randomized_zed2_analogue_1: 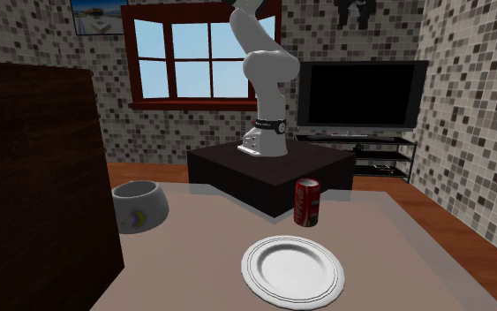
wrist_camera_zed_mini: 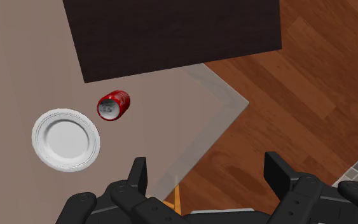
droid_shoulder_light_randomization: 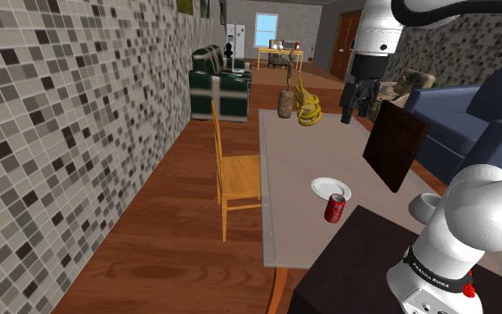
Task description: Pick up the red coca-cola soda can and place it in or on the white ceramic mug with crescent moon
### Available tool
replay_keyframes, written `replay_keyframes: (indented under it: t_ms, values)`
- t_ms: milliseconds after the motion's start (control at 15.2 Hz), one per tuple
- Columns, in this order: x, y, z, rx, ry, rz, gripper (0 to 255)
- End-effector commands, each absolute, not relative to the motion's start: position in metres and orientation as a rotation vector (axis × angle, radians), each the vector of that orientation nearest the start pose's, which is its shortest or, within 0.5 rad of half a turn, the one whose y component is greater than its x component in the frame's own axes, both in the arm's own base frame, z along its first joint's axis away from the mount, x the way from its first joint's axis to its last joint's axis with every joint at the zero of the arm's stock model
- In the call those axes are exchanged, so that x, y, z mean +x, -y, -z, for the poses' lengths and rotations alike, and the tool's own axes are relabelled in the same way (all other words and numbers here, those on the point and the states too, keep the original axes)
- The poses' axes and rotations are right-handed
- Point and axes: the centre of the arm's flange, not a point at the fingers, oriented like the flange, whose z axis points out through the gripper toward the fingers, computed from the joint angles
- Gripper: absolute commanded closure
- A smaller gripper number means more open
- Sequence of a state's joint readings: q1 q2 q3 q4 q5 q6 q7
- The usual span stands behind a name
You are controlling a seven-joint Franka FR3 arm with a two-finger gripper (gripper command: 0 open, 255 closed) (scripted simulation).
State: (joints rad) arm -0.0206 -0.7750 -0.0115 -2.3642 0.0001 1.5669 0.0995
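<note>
Red soda can [wrist_camera_zed_mini: 113, 105] stands well below the end effector [wrist_camera_zed_mini: 207, 167].

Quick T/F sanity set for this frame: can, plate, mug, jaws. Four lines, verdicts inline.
1. The can stands upright on the table. True.
2. The can sits on the plate. False: it stands beside the plate, on the table.
3. The jaws are shut on the can. False: they are open, high above the table, holding nothing.
4. The mug bears a yellow crescent. True.
</note>
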Motion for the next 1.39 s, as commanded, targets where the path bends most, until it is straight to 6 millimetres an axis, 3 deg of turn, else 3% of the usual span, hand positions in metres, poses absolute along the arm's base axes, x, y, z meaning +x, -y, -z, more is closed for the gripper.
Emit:
replay_keyframes:
  t_ms: [0,1320]
  values:
    - [0.309,0.011,-0.583,-3.128,-0.201,-0.035,0]
    - [0.317,0.124,-0.345,-3.138,-0.171,-0.014,0]
